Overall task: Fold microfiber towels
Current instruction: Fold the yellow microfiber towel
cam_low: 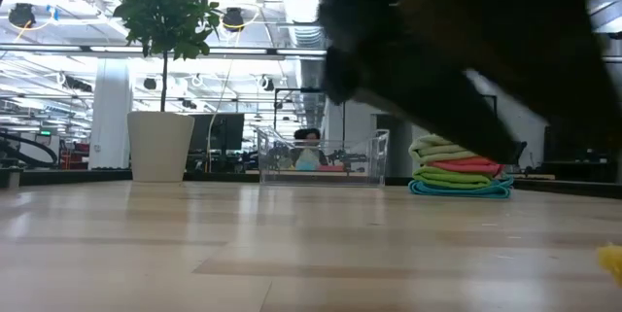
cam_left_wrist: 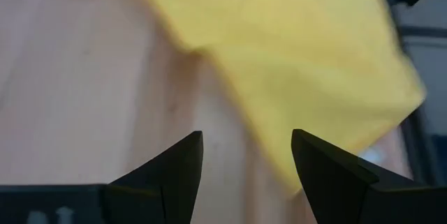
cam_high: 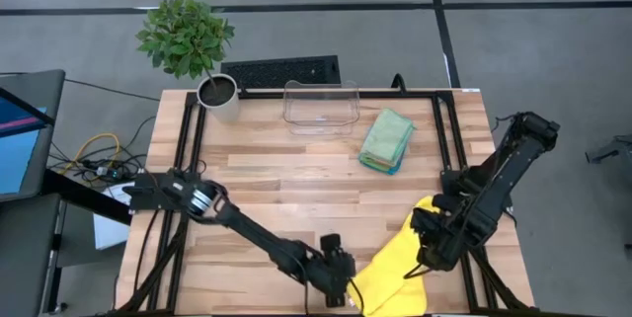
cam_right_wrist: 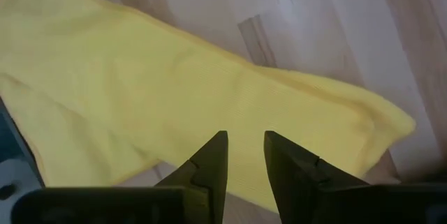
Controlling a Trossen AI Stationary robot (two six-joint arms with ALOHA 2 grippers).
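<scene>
Yellow microfiber towel (cam_high: 390,270) lay rumpled at the near edge of the pale wooden table (cam_high: 296,169), towards its near right corner. The left gripper (cam_high: 341,282) hovered beside the towel's left edge, fingers spread and empty. The right gripper (cam_high: 427,248) stood over the towel's right part, fingers slightly parted, holding nothing. Bare wood lay open mid-table. Farther, near the far edge, sat a stack of folded towels (cam_high: 386,141), a clear plastic bin (cam_high: 320,108) and a white potted plant (cam_high: 219,92).

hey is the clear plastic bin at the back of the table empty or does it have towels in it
Empty. From above, bare wood shows through the clear bin; the folded towels are stacked beside it, apart from it, on the table.
</scene>
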